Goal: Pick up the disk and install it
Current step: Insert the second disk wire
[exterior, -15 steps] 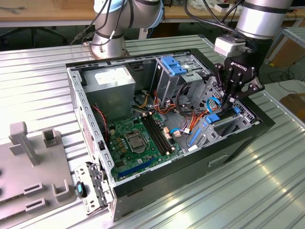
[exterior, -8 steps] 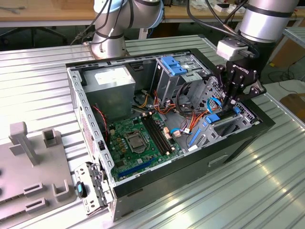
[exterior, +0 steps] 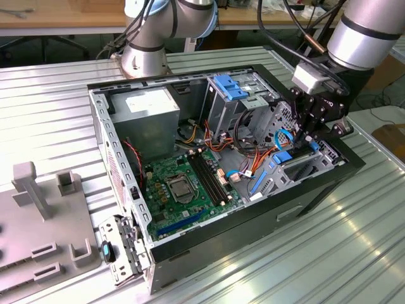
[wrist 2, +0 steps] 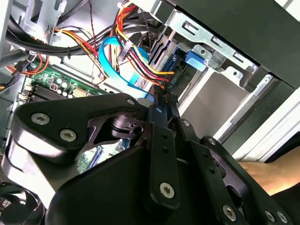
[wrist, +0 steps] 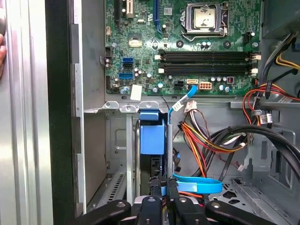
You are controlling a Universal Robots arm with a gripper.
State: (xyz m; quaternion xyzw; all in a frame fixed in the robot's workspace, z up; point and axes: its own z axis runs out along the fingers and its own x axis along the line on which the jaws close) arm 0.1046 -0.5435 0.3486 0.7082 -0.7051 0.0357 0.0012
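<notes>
The disk [wrist: 152,140] stands on edge in the narrow bay at the front of the open computer case [exterior: 316,187], its blue rail end facing out and its dark body below it. In the exterior view the disk [exterior: 281,158] sits low at the case's right end, under my gripper [exterior: 308,140]. My gripper [wrist: 163,187] is shut, its two black fingers close together on the disk's outer edge with blue plastic between them. The second wrist view shows the fingers [wrist 2: 161,122] reaching to the disk [wrist 2: 177,70] beside a blue clip [wrist 2: 194,58].
Bundled power cables [wrist: 206,140] and a flat blue cable [wrist: 197,185] crowd the space beside the bay. The green motherboard [exterior: 180,183], grey power-supply box [exterior: 149,117] and drive cage with blue clip [exterior: 231,88] fill the case. A person's hand [wrist 2: 265,171] rests outside the case wall.
</notes>
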